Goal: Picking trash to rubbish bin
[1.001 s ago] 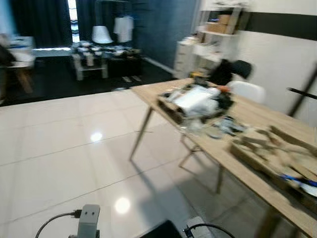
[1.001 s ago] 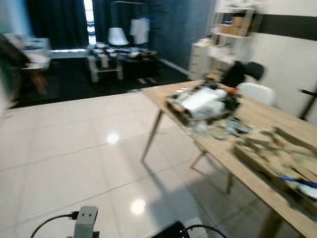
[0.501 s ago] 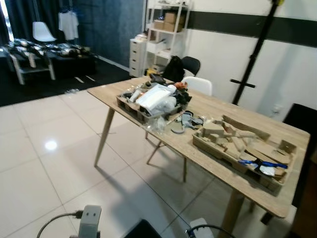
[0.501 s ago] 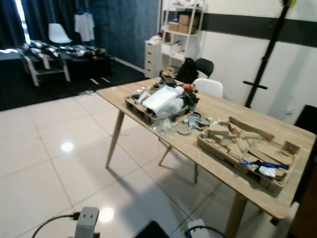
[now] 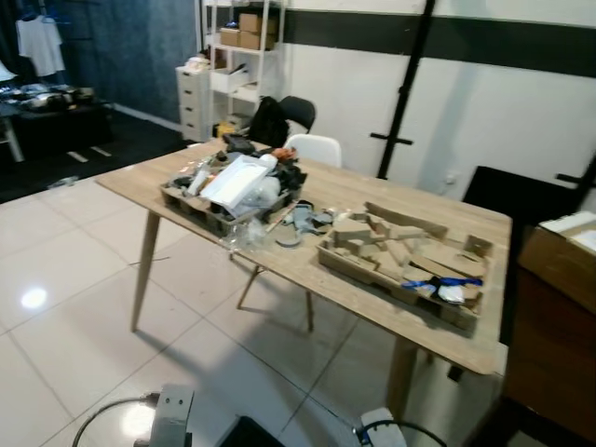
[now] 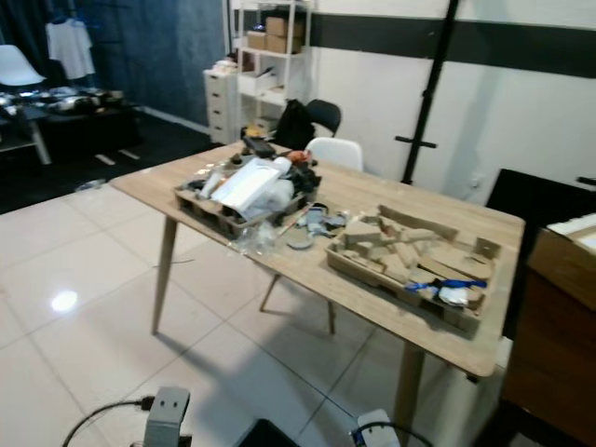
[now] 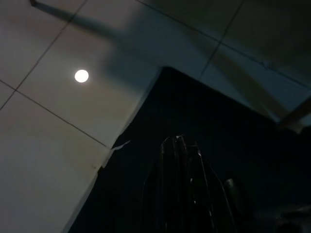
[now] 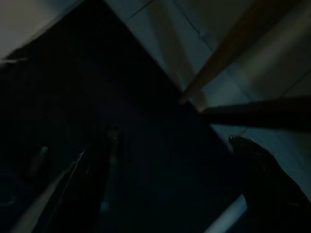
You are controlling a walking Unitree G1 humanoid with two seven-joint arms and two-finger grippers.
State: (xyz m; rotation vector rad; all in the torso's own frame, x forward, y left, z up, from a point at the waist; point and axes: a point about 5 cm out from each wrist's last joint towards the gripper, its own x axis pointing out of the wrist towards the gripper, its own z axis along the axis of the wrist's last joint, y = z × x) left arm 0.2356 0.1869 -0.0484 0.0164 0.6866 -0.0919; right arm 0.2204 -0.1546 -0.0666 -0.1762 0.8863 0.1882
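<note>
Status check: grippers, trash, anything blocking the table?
Left gripper jaws shut, hanging idle over the floor; right jaws unclear. Trash piled in cardboard trays on the wooden table, untouched. White chair behind the table; no bin seen.

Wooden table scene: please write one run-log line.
phase: approach | wooden table ahead | cardboard trays on it | pincers: hanging idle

Big room like a workshop or studio, shiny white tile floor (image 5: 74, 279), long wooden table (image 5: 354, 200) piled with cardboard trays (image 5: 400, 265) and bits, white shelves with boxes (image 5: 237, 42), white chair (image 5: 315, 149), dark curtain wall (image 5: 121, 47), shirt hanging up (image 5: 42, 45).
</note>
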